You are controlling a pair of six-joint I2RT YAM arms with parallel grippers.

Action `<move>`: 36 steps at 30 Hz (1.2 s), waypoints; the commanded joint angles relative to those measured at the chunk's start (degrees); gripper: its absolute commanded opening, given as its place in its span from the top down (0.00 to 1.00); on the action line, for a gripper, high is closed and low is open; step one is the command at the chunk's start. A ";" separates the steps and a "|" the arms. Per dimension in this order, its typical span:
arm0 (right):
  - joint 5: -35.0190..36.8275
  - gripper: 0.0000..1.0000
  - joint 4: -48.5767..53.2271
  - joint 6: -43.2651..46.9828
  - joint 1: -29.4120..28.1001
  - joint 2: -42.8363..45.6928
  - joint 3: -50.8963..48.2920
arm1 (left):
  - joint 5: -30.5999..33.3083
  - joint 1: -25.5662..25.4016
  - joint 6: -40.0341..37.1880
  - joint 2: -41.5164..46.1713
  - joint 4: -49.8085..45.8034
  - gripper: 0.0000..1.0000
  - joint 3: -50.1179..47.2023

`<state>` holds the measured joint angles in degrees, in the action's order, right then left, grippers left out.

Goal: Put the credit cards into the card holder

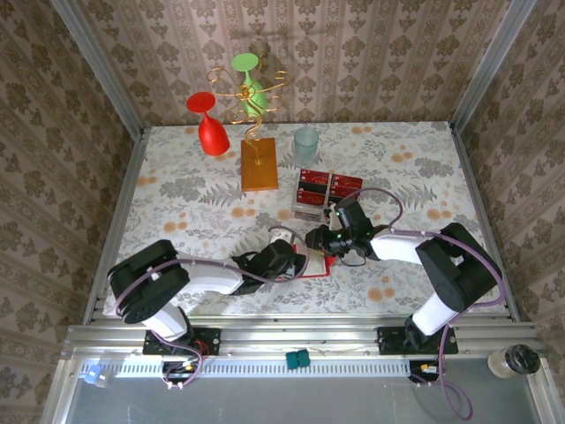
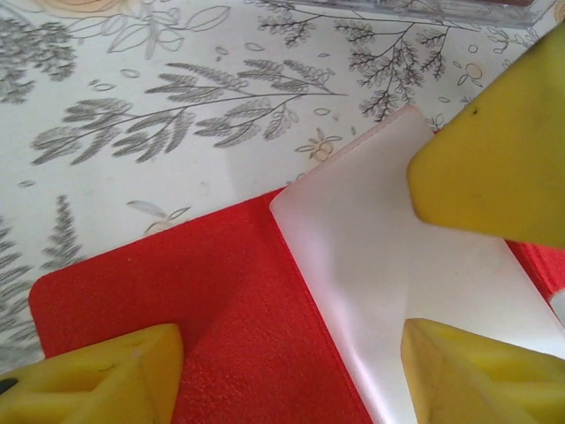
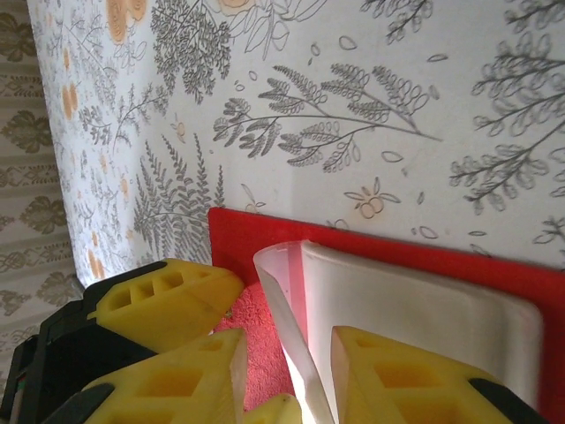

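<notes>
l gripper [image 2: 291, 349] fingers spread wide over the open card holder [image 2: 221, 291], which lies flat on the table [image 1: 177, 185], near half. r gripper [image 3: 290, 343] straddles its clear pocket's raised lip; pinching or not, can't tell. credit cards [image 1: 323, 187] in tray [image 1: 303, 215] just behind.

Two black-and-white arms with yellow fingers

The left arm [image 1: 177, 278] and right arm [image 1: 441, 265] have bulky black joints, white tube links and looping lilac cables [image 1: 388, 196], and each has a black base [image 1: 181, 340] bolted to a silver rail [image 1: 291, 336]. The left gripper [image 1: 296, 258] and right gripper [image 1: 325, 238] have black bodies. Their fingers [image 3: 406, 380] are moulded yellow wedges with rectangular hollows in the sides and dark trim at the edge.
</notes>
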<state>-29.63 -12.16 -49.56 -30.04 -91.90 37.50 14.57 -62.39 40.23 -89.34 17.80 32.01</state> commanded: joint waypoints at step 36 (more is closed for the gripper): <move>5.37 0.25 -5.16 -9.17 -12.10 -9.14 7.86 | 2.76 11.94 1.66 32.50 -16.04 0.24 -11.18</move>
<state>-26.00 -16.60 -57.87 -41.80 -99.77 45.08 17.61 -50.89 40.95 -56.62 2.55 21.39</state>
